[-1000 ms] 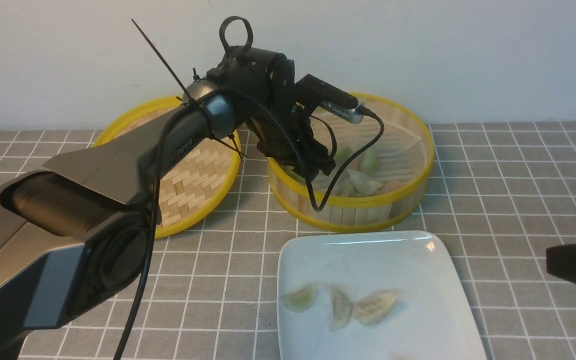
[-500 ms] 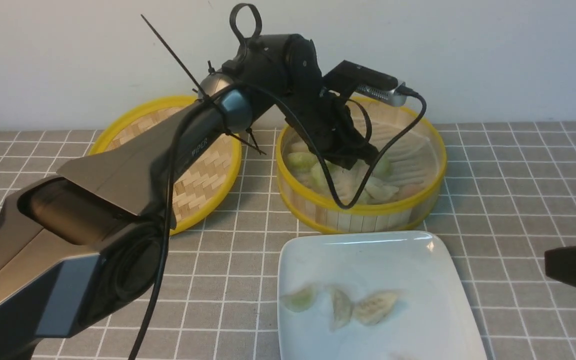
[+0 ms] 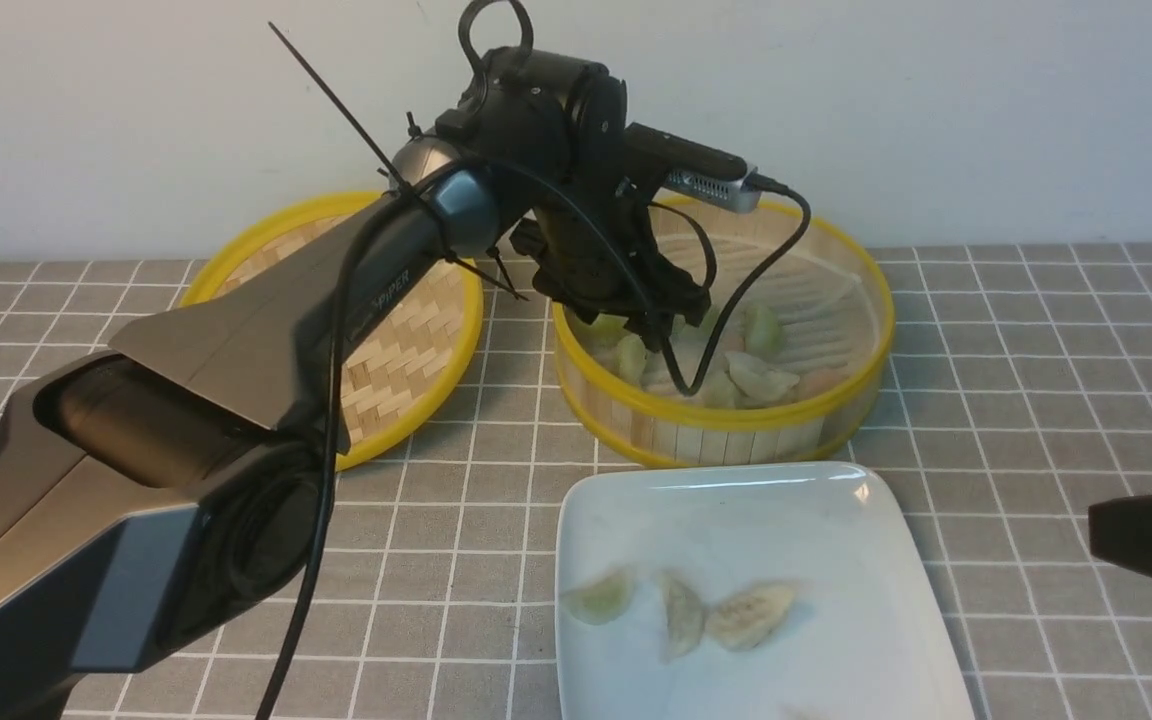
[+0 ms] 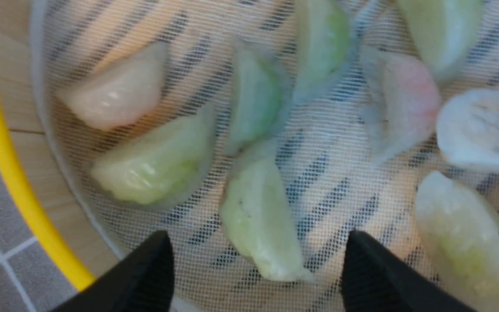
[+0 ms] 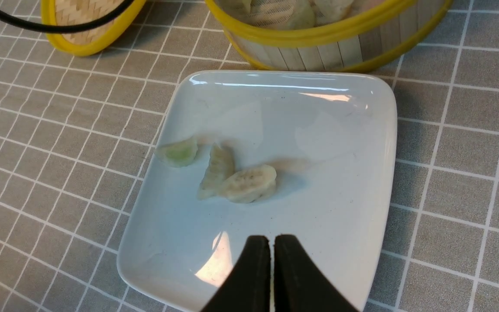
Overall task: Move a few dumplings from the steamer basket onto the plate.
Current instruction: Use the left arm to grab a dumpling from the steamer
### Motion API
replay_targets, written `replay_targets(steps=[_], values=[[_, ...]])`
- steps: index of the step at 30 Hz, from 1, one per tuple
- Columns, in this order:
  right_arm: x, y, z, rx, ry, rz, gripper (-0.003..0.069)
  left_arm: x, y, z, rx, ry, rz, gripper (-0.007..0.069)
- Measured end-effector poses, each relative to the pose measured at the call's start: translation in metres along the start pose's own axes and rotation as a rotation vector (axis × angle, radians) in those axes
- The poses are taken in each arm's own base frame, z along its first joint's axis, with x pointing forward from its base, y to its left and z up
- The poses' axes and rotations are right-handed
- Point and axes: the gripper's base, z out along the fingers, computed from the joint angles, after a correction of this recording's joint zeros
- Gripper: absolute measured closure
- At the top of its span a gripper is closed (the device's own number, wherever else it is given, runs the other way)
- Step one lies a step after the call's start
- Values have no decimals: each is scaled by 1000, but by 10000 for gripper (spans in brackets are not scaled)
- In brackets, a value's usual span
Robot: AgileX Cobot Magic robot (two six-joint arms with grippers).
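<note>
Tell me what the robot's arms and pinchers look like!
The left arm is chunky and angular, dark grey and silver, with pale lettering on it. A black cable runs along it, fastened by black zip ties. The left gripper and right gripper are black and wedge-shaped at the tips.

Behind everything we see a plain off-white wall (image 3: 936, 100), bare and evenly lit, meeting the table (image 3: 1036, 350) in a straight line. The table top is a grid of grey squares with thin white lines between them — it fills the rest of our view. The light is soft, the shadows blurred.
</note>
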Motion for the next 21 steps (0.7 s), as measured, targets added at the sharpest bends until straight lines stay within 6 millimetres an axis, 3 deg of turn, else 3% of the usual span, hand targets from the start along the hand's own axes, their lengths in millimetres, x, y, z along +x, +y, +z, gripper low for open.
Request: replay_targets(steps=[4,11,15,16,17,21], values=[[0,0,0,0,0,0,655,-1,0,3,0,-18,0,143],[0,0,0,-1,-1,-2,655,7,0,34,19,21,33,147],[0,0,0,-1,-1,-2,655,9,-3,40,24,23,48,248],[0,0,0,-1,-1,-2,655,9,-3,40,18,25,54,291],[0,0,0,-1,-1,-3,655,8,-4,39,9,23,63,382],[0,0,0,-1,-1,-3,655,5,-7,30,-4,28,83,384]])
